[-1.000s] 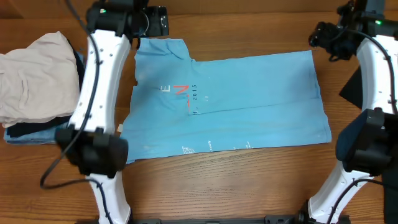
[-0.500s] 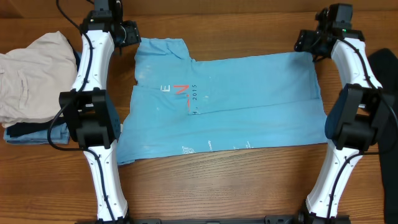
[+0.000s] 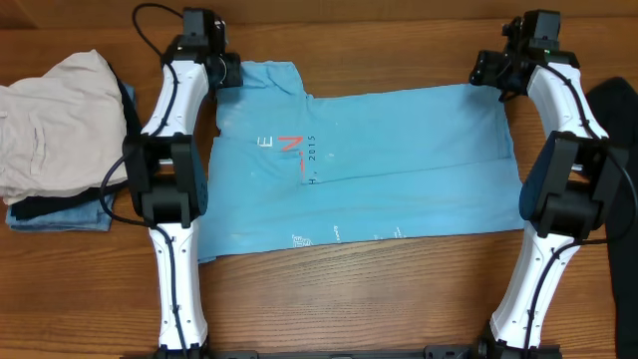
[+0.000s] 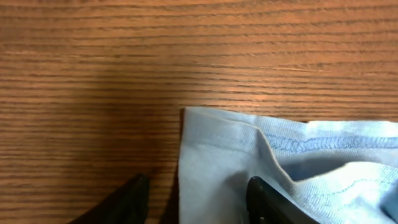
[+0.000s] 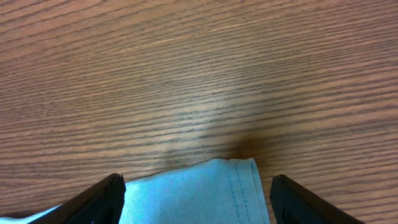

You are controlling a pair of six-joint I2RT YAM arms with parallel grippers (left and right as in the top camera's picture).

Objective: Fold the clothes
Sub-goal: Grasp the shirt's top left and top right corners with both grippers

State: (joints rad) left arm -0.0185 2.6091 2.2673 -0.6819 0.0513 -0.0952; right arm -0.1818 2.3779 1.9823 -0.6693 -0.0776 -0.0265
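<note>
While the T-shirt [image 3: 399, 170] lies flat between both arms, only the overhead view shows its print [image 3: 299, 152], which reads "2015". Each wrist view shows a stitched corner between the spread fingers of the left gripper [image 4: 198, 186] and the right gripper [image 5: 198, 183].

Bench [image 3: 379, 299]: 1.
Sky-blue T-shirt [image 3: 399, 170]: 1.
Pile left of the T-shirt: cream-beige garment [image 3: 55, 120] on top, 1. Under it, dark layer [image 3: 40, 206], 1, and pale blue layer [image 3: 62, 221], 1. Cannot tell whether these are separate garments.
Black garment [image 3: 616, 110] right of the T-shirt: 1.
Arms: 2, left arm [image 3: 169, 100] and right arm [image 3: 563, 100].
End effectors: 2, left end effector [image 3: 227, 72] and right end effector [image 3: 486, 72], one at each far corner of the T-shirt.
</note>
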